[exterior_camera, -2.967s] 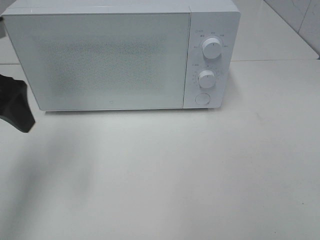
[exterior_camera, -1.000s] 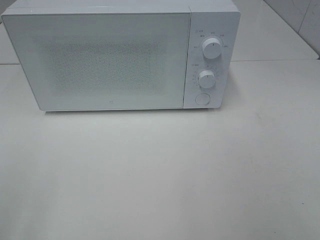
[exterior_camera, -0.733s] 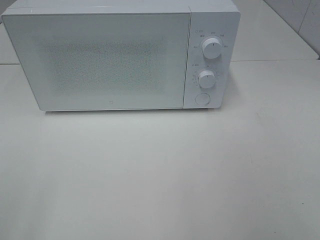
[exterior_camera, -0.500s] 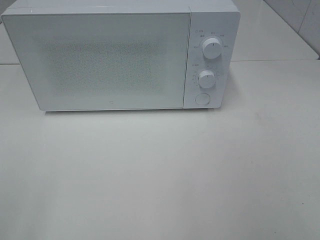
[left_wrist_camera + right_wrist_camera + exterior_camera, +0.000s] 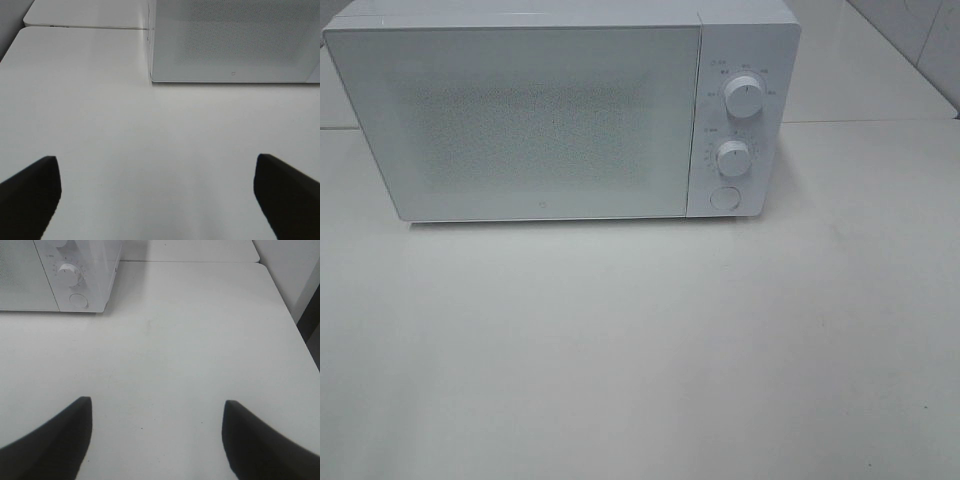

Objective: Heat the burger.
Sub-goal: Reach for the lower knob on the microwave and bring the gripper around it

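The burger is out of view in every frame. A white microwave [image 5: 560, 110] stands at the back of the table with its door [image 5: 520, 120] shut; the frosted door hides the inside. Neither arm shows in the exterior high view. In the left wrist view my left gripper [image 5: 157, 197] is open, with bare table between its dark fingers [image 5: 30, 195], and the microwave's lower left corner [image 5: 152, 79] lies ahead of it. My right gripper [image 5: 157, 440] is open over bare table too, with the microwave's control panel [image 5: 75, 275] ahead of it.
The control panel carries two white dials [image 5: 744, 97] [image 5: 733, 158] and a round button [image 5: 723, 197]. The white table [image 5: 650, 350] spreads in front of the microwave. Its right edge [image 5: 287, 310] shows in the right wrist view, with a dark gap beyond.
A dark arm part at the left edge three seconds ago has left the exterior high view. Over the last second nothing has visibly changed.
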Controlling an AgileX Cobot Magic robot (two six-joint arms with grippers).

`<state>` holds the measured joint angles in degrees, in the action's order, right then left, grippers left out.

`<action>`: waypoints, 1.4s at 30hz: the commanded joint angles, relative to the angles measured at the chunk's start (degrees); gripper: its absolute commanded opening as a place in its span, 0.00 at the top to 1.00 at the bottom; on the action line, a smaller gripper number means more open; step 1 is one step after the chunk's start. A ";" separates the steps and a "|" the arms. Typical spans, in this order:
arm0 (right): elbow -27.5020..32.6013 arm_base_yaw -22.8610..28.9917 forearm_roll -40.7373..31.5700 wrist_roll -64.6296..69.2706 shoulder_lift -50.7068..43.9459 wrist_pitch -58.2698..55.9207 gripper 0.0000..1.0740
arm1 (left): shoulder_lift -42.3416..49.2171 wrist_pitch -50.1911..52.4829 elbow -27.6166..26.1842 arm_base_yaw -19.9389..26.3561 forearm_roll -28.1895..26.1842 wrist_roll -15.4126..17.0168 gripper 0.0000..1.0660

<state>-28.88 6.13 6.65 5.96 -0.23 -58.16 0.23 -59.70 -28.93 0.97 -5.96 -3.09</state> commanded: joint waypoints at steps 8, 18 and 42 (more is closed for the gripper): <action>0.06 -0.23 0.17 -0.06 -1.43 0.63 0.34 | 1.26 0.34 0.06 0.11 0.11 0.46 0.08; -0.06 -0.23 0.23 -0.11 -0.97 0.74 0.34 | 1.26 0.34 0.06 0.11 0.11 0.46 0.08; 4.70 -0.17 0.17 1.95 17.48 29.74 0.34 | 1.26 0.34 0.06 0.11 0.11 0.46 0.08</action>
<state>-25.38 6.13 6.59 7.56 15.18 -33.92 0.23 -59.70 -28.93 0.97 -5.79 -3.09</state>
